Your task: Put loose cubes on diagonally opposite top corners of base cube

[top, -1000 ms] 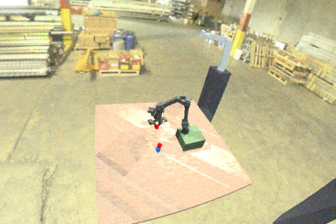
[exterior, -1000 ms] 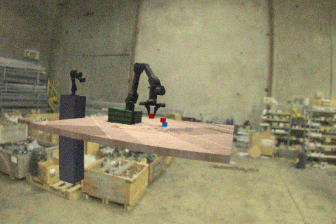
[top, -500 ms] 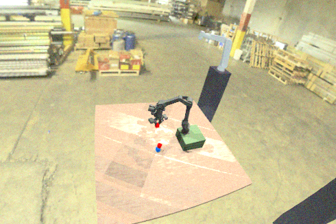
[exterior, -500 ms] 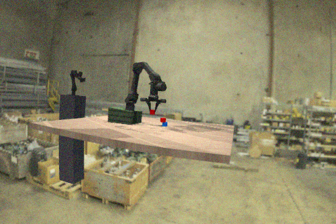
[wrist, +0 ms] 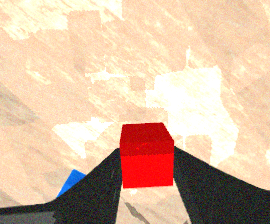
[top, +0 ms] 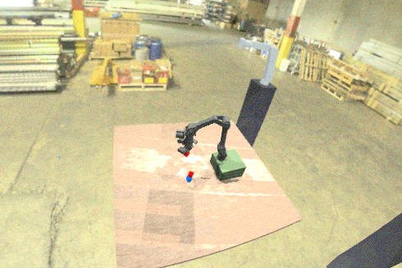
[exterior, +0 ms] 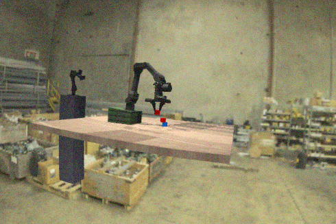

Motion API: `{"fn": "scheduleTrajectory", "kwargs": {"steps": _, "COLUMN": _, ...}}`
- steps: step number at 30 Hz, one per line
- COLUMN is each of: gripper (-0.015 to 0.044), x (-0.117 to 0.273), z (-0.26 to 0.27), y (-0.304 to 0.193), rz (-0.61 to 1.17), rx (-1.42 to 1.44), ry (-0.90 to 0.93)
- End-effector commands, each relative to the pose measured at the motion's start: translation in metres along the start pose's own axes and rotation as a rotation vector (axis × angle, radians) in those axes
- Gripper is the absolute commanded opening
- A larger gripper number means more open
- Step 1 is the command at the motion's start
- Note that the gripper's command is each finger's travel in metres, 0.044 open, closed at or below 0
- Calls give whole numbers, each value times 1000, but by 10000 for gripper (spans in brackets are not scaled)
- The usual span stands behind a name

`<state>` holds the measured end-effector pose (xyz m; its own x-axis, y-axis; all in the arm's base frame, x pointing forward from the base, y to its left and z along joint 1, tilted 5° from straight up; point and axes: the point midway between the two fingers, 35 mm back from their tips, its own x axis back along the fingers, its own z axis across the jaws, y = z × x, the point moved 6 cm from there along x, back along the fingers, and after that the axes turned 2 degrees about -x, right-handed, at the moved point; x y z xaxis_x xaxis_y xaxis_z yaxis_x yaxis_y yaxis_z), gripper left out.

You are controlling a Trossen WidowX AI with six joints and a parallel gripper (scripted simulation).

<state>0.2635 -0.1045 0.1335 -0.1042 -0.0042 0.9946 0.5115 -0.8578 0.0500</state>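
The blue base cube (top: 189, 179) (exterior: 164, 125) stands on the table; a corner of it (wrist: 73, 181) shows at the lower left of the wrist view. One red cube (top: 191, 174) (exterior: 163, 120) rests on top of it, set off toward one side. My gripper (top: 186, 153) (exterior: 157, 111) (wrist: 145, 152) is shut on the other red cube (top: 187, 154) (exterior: 157, 112) (wrist: 147, 170). It holds this cube in the air, higher than the stacked one and off to one side of it. The held cube looks about level in the exterior view. The contact between the stacked cubes is too small to judge exactly.
The arm stands on a green box (top: 233, 164) (exterior: 125, 116) on the wooden table (top: 230, 224) (exterior: 192, 143), to one side of the cubes. A dark pillar (top: 256, 110) (exterior: 71, 157) with another arm on it stands beyond the table edge.
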Motion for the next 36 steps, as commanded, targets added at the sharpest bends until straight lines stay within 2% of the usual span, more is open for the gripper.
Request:
{"fn": "scheduleTrajectory", "kwargs": {"steps": 1, "gripper": 105, "x": -1, "z": 10, "y": -5, "rz": -1, "rx": 109, "ry": -6}}
{"fn": "scheduleTrajectory", "kwargs": {"steps": 36, "gripper": 105, "x": -6, "z": 91, "y": -77, "rz": 3, "rx": 1118, "ry": 4}}
